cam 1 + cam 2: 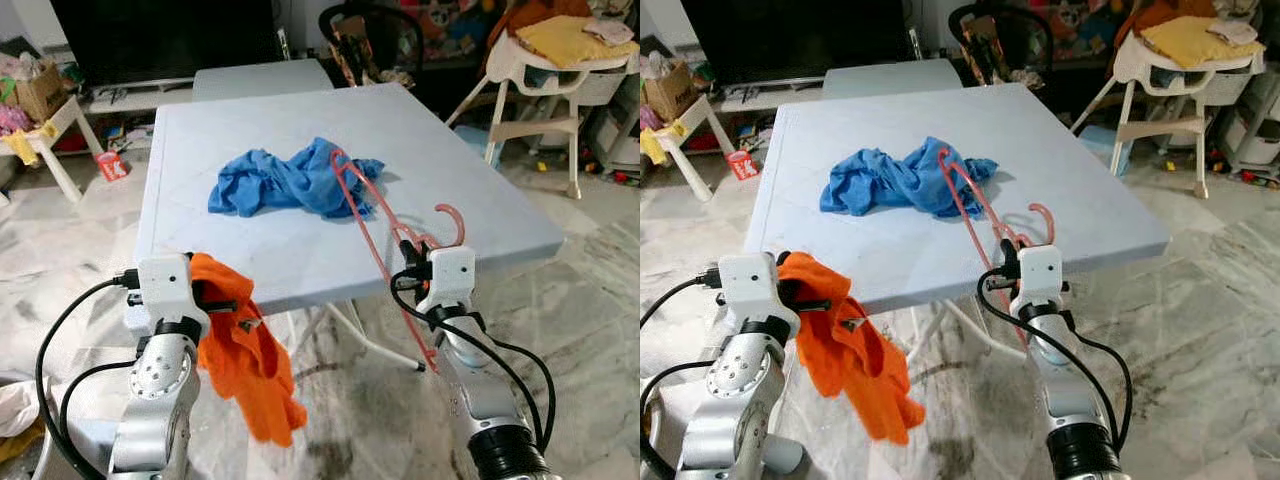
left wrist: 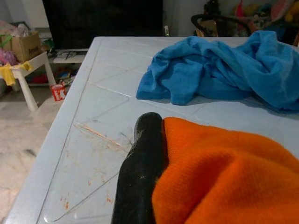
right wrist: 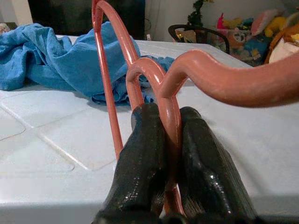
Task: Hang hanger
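At the near edge of the counter (image 1: 250,250) we hold the pink hanger (image 1: 375,225) in our right gripper (image 1: 412,253), whose two black fingers (image 3: 140,158) are clamped on the thin rod just below the hook, as the right wrist view shows plainly. The hanger stands tilted, its upper loop reaching back over the counter toward the blue cloth (image 1: 290,180) and its lower corner dipping past the counter's front edge. We judge it light and fairly stiff, but the smooth round plastic could well swivel or slide between the fingers (a thin rod gives little surface to grip), so the neck by the hook looks to us like the sound place to hold, since it leaves the hook free to catch a rail. Our left gripper (image 1: 225,300) is shut on an orange cloth (image 1: 245,365), soft and limp, which droops down below the counter edge toward the floor. No rail or rod to hang from is in sight ahead of us, so the hanging itself is not yet done.
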{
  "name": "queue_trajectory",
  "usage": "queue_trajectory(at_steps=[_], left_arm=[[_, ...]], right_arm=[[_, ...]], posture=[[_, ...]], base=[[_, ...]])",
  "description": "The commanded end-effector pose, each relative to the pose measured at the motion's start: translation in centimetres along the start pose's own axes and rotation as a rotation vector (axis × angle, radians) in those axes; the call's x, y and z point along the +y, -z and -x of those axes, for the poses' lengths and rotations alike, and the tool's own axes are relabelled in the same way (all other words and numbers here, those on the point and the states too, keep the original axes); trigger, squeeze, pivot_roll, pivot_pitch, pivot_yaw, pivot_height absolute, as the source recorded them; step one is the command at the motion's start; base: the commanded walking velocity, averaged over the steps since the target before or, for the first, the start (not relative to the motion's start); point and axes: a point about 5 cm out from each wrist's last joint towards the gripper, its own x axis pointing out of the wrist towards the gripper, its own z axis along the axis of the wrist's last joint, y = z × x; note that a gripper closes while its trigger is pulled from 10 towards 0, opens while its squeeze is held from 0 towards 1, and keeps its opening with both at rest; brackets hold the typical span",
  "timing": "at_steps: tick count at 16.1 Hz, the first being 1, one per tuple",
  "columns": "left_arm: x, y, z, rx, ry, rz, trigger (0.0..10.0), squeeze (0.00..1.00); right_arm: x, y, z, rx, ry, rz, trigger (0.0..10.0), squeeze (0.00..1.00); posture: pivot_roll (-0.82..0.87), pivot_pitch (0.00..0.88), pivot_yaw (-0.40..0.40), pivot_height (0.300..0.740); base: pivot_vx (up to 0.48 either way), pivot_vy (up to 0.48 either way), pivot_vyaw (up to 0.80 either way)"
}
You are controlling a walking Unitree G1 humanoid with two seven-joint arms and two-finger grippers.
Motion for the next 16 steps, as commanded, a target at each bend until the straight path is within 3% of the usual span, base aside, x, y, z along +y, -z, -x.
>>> queue_trajectory(at_steps=[1, 5, 12, 16], left_arm=[[0.27, -0.38, 0.11, -0.005, -0.022, -0.002, 10.0, 0.0], [0.08, 0.16, 0.28, 0.011, -0.018, -0.01, 10.0, 0.0], [0.13, 0.24, 0.28, 0.015, -0.029, -0.002, 10.0, 0.0], [0.05, 0.57, 0.48, 0.023, -0.03, 0.042, 10.0, 0.0]], right_arm=[[0.42, -0.13, -0.32, 0.003, -0.023, 0.005, 10.0, 0.0], [0.4, -0.23, -0.28, 0.0, -0.032, 0.01, 10.0, 0.0], [0.47, -0.2, -0.22, 0.003, -0.04, 0.01, 10.0, 0.0], [0.46, -0.14, -0.24, 0.01, -0.04, 0.011, 10.0, 0.0]], posture=[[0.04, 0.0, 0.007, 0.74], [0.03, 0.0, 0.006, 0.74], [0.03, 0.0, -0.001, 0.74], [0.02, 0.0, -0.006, 0.74]], base=[[0.0, 0.0, 0.0], [0.0, 0.0, 0.0], [0.0, -0.378, 0.56], [0.0, 0.0, 0.0]])
